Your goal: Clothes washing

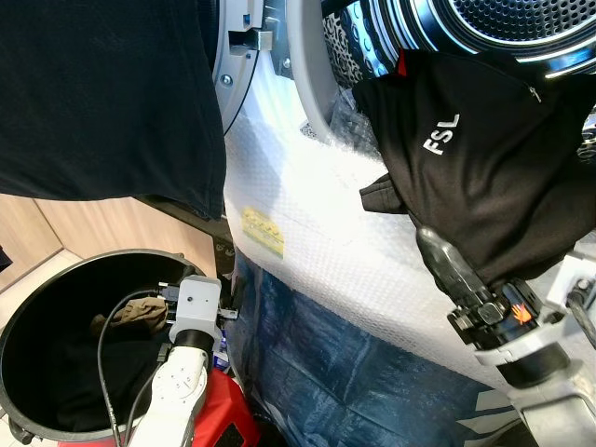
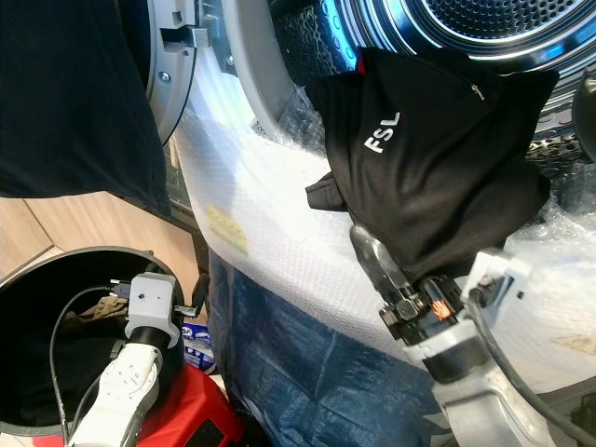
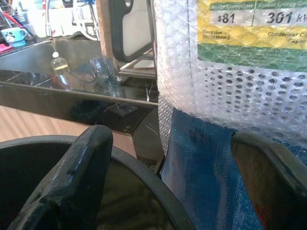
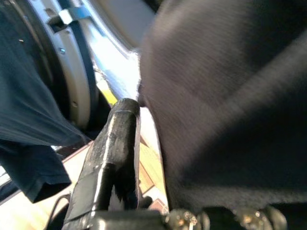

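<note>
- The left gripper (image 3: 168,182) hung low over the rim of the black bin (image 1: 37,307), its fingers (image 3: 72,177) spread well apart with nothing between them
- In the black bin lay dark cloth and a tan garment (image 1: 130,317), just beside the left wrist
- Something red (image 1: 228,419) stood against the bin, below the left arm
- Between the bin and the machine hung a blue plastic sheet (image 1: 317,372), close to the bin's rim, leaving little room there
- The right gripper (image 1: 466,279) was raised at the machine's front and open at the black garment (image 1: 484,158) lettered "FSL"; one finger (image 4: 112,158) showed bare beside the cloth
- The black garment draped from the lip of the drum (image 1: 521,28) down over the bubble wrap (image 1: 326,214) that covered the washing machine's front
- The drum stood open; its patterned metal wall showed at the left edge
- A yellow label (image 1: 263,231) was stuck on the bubble wrap
- Another dark garment (image 1: 102,93) hung at upper left over the open door (image 1: 244,47), in front of the wooden cabinet (image 1: 93,233)
</note>
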You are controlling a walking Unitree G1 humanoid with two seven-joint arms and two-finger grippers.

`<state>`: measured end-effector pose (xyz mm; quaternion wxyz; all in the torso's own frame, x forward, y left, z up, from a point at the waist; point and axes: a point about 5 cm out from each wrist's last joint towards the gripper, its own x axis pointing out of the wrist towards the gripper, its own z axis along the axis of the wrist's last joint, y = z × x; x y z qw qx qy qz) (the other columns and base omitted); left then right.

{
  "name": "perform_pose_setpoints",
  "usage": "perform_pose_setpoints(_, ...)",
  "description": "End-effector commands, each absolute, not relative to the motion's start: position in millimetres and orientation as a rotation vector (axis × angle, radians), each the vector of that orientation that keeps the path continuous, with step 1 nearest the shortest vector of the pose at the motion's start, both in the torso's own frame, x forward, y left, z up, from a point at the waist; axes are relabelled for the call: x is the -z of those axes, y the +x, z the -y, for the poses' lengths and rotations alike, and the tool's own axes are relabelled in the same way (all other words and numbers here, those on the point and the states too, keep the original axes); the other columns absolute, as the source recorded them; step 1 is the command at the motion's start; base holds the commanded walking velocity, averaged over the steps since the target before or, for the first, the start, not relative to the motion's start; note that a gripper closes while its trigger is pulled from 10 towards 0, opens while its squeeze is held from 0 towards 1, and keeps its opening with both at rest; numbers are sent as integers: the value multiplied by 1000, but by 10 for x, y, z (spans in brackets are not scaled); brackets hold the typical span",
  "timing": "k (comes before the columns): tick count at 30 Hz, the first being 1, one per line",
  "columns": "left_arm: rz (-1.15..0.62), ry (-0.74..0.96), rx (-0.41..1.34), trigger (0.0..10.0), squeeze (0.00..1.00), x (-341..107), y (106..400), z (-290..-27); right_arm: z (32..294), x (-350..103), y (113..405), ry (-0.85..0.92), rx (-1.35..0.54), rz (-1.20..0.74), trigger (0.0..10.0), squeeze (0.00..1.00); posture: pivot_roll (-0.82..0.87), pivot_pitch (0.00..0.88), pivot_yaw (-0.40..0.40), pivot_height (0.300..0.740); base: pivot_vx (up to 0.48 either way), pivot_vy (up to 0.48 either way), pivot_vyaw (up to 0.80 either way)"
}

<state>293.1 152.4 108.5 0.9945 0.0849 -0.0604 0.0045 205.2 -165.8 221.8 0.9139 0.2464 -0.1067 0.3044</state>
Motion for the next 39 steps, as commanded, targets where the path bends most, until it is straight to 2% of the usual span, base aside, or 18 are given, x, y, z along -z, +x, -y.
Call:
perform_pose_setpoints(1, 126, 171, 12, 10000, 0, -1080, 2933, -1493, 1723, -2213, 2030, 514, -600, 232, 10000, 0, -58, 79, -88, 740, 0, 0, 0)
perform_pose_setpoints(2, 127, 171, 14, 10000, 0, -1081, 2937, -1490, 1722, -2218, 2031, 527, -599, 240, 3608, 0, -58, 79, -88, 740, 0, 0, 0)
perform_pose_setpoints(3, 127, 172, 15, 10000, 0, -1082, 2939, -1488, 1720, -2223, 2031, 535, -600, 246, 3608, 0, -58, 79, -88, 740, 0, 0, 0)
perform_pose_setpoints(4, 128, 171, 17, 10000, 0, -1083, 2939, -1483, 1718, -2230, 2030, 541, -603, 257, 0, 0, -54, 73, -88, 740, 0, 0, 0)
perform_pose_setpoints(5, 129, 171, 18, 10000, 0, -1084, 2939, -1480, 1716, -2234, 2029, 544, -605, 264, 0, 0, -54, 73, -88, 740, 0, 0, 0)
perform_pose_setpoints(6, 129, 171, 20, 10000, 0, -1083, 2938, -1476, 1722, -2222, 2024, 542, -603, 258, 10000, 0, -51, 65, -88, 740, 0, 0, 0)
perform_pose_setpoints(13, 130, 171, 27, 10000, 0, -1076, 2930, -1463, 1787, -2040, 1872, 409, -684, 171, 10000, 0, -52, 56, -93, 740, 0, 0, 0)
perform_pose_setpoints(25, 131, 169, 26, 10000, 0, -1075, 2938, -1456, 1724, -2116, 1903, 431, -718, 235, 10000, 0, -51, 62, -91, 740, 0, 0, 0)
perform_pose_setpoints(26, 131, 171, 26, 10000, 0, -1075, 2938, -1458, 1716, -2114, 1907, 437, -720, 239, 510, 0, -51, 62, -91, 740, 0, 0, 0)
perform_pose_setpoints(27, 132, 171, 25, 10000, 0, -1075, 2937, -1461, 1701, -2115, 1909, 440, -729, 242, 0, 0, -51, 62, -91, 740, 0, 0, 0)
perform_pose_setpoints(39, 134, 172, 12, 10000, 0, -1085, 2938, -1485, 1630, -2170, 1991, 434, -745, 267, 0, 0, -37, 70, -94, 740, 0, 0, 0)
